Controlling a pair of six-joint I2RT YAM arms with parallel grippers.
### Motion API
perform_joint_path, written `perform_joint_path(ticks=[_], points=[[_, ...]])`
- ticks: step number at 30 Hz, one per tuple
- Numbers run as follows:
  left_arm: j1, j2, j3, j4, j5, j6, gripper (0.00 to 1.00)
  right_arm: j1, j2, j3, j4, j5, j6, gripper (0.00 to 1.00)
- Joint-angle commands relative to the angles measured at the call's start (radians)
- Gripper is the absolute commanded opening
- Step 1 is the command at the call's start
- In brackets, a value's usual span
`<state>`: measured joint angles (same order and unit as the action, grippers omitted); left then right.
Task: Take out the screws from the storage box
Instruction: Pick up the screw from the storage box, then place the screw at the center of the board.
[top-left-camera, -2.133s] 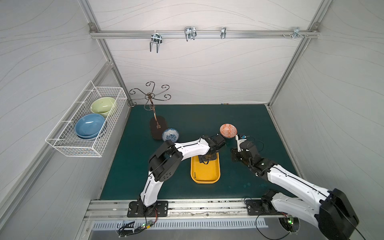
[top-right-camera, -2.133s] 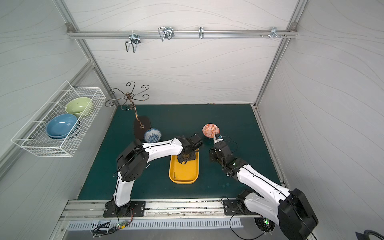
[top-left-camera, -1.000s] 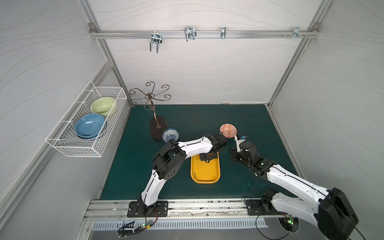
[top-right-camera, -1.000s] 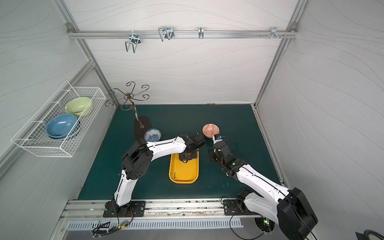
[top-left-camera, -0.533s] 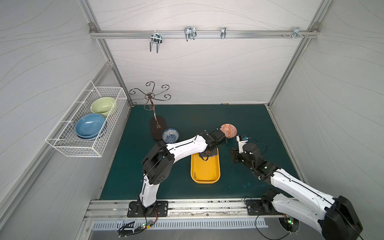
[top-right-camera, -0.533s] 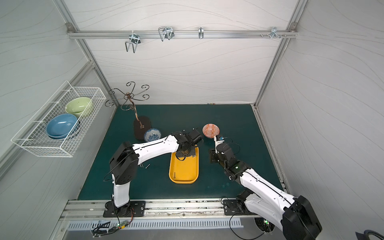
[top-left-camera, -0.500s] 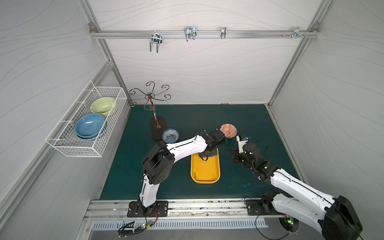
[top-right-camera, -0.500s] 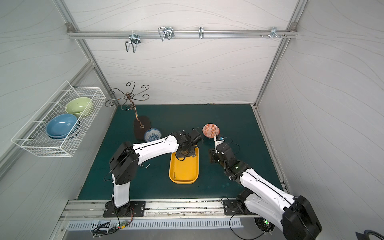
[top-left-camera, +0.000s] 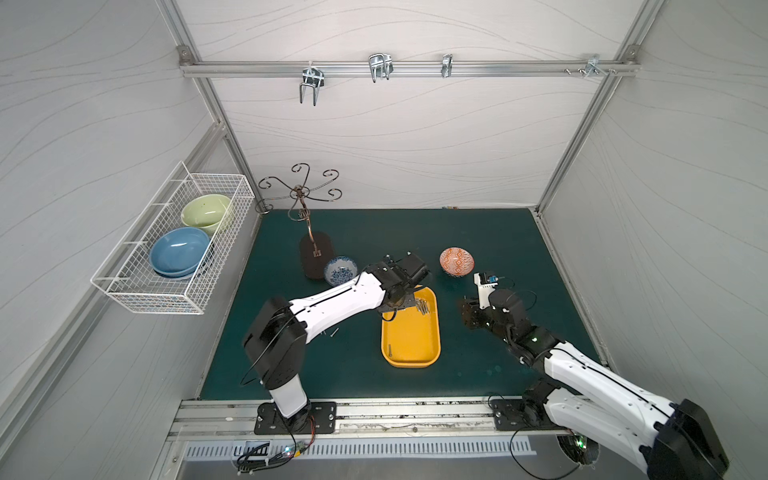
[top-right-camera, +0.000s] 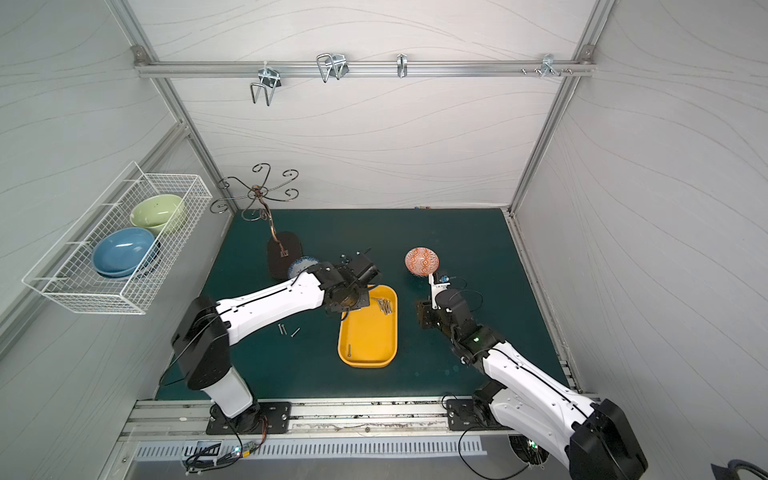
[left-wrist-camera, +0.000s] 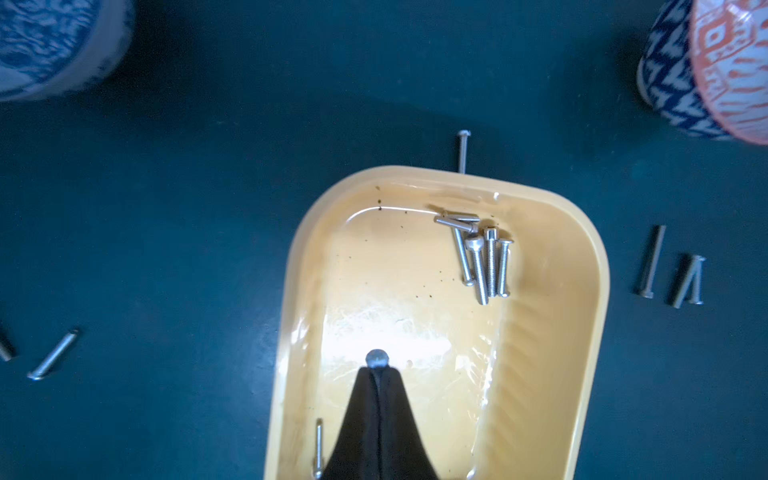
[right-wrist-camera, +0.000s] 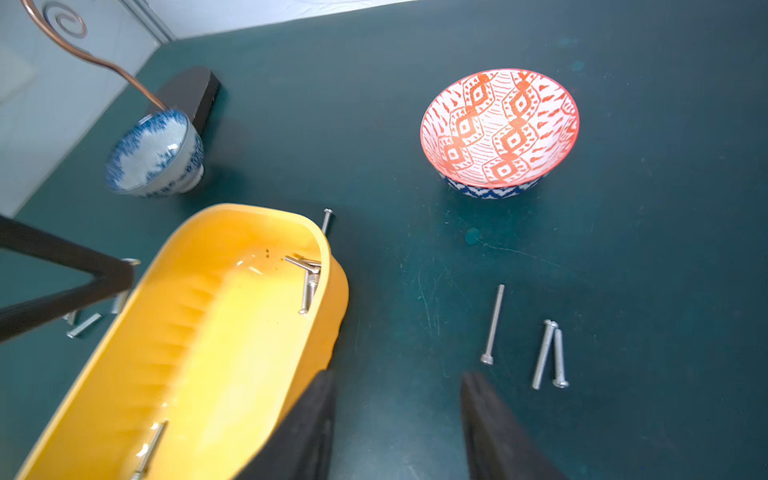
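Left gripper (left-wrist-camera: 377, 372): fingers pressed together, clamped on a screw (left-wrist-camera: 377, 358). Only its round head shows past the tips. In the right wrist view the shaft looks to hang below the tips, but it is blurred there.

The gripper is above the box (left-wrist-camera: 552, 332), towards one long wall. The box lies flat on the green mat (top-left-camera: 374, 232), mid-table between the two arms in both top views.

Screws in the box: a cluster of about six (left-wrist-camera: 482, 257) in the far corner, some lying across each other. One lone screw (top-left-camera: 391, 350) is at the near end.

Screws on the mat:
- One (left-wrist-camera: 462, 149) is just off the far end of the box.
- Three are on the right arm's side: a long one (right-wrist-camera: 493, 324) and a pair touching in a narrow V (right-wrist-camera: 550, 355).
- At least two (top-right-camera: 288, 330) lie on the left arm's side.

Right gripper (right-wrist-camera: 399, 376): fingers apart and holding nothing. It is over bare mat just beside the box, with the three screws near it.

Red bowl (right-wrist-camera: 498, 124) and blue bowl (right-wrist-camera: 151, 151) stand upright beyond the box, well apart from each other.
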<state>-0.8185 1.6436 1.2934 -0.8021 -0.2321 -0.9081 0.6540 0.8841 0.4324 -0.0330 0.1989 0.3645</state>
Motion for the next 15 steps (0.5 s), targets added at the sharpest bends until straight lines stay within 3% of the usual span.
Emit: perform_joint_path(ticks=[1, 8, 15], points=[[0.050, -0.101, -0.081, 0.019, 0.006, 0.021, 0.00, -0.001, -0.016, -0.010, 0.021, -0.012, -0.015, 0.58], [0.149, -0.340, -0.266, 0.023, 0.010, 0.001, 0.00, 0.000, -0.028, -0.004, 0.010, -0.022, -0.016, 0.61], [0.242, -0.422, -0.416, 0.050, 0.023, -0.031, 0.00, 0.005, -0.037, -0.022, 0.020, -0.029, -0.018, 0.62]])
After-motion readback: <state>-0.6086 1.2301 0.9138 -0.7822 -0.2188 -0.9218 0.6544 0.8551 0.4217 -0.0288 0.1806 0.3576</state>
